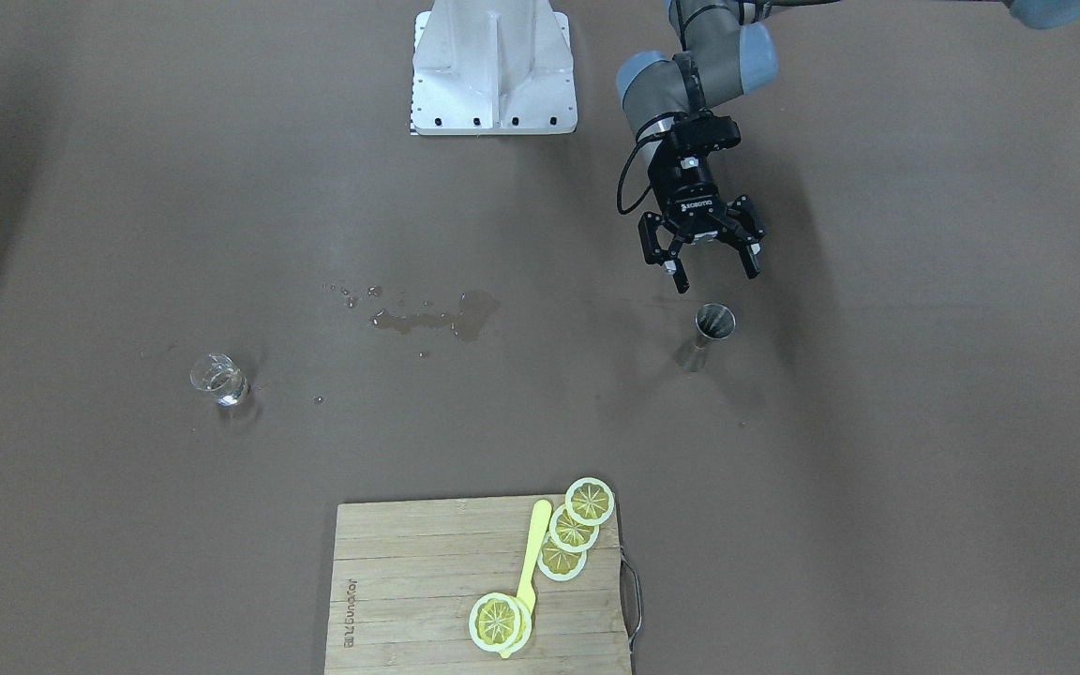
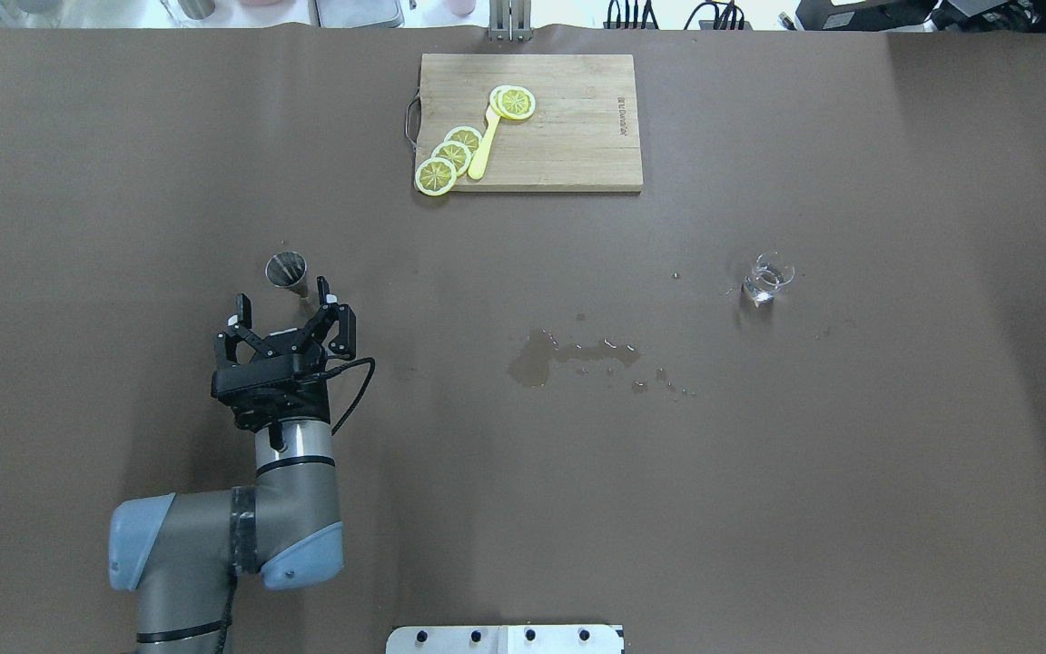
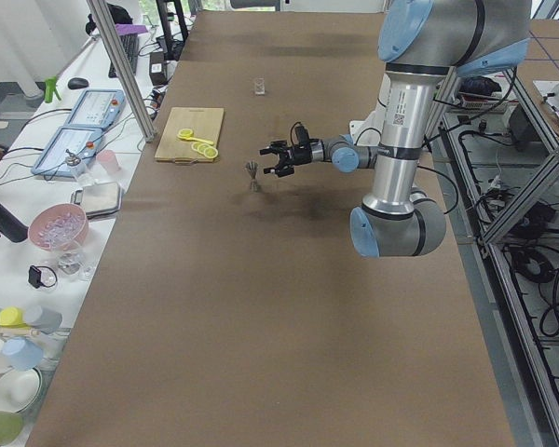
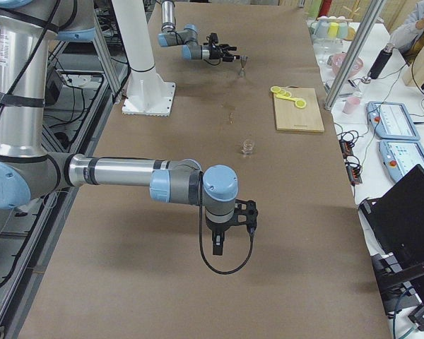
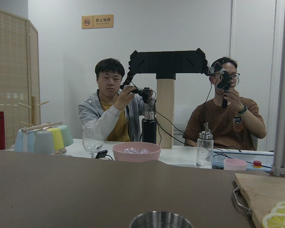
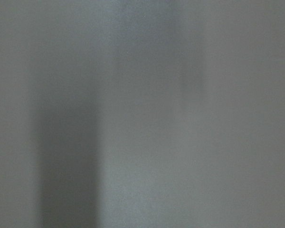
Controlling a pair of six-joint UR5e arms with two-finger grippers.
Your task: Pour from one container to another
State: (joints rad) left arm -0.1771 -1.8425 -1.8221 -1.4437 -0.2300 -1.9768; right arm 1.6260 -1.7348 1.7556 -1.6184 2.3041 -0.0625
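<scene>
The left gripper (image 2: pixel 281 296) is spread wide with nothing in its hold, reaching out level over the bench (image 2: pixel 523 509) and pointing away from the robot. The jigger (image 2: pixel 288 272) stands just beyond its fingertips (image 2: pixel 324 289), about in line with the gap between them but not touching either, and on the robot's left half of the bench. In the left wrist view only the jigger's round rim (image 5: pixel 161 220) shows, at the middle of the bottom edge. The jigger is upright, its long axis vertical, one cone open upward and the other resting on the bench. It is dull grey steel, pinched to a narrow waist, with a bright rim. The glass tumbler (image 2: pixel 766 278) stands upright well apart, on the robot's right half. It is short, round and see-through with bright glints, and whether it holds liquid cannot be told. A dark wet patch (image 2: pixel 537 356) with scattered drops lies on the bench between the two. The right gripper (image 4: pixel 217 244) hangs pointing down over the near end of the bench in the right side view, far from both vessels. How far it is open cannot be told.
</scene>
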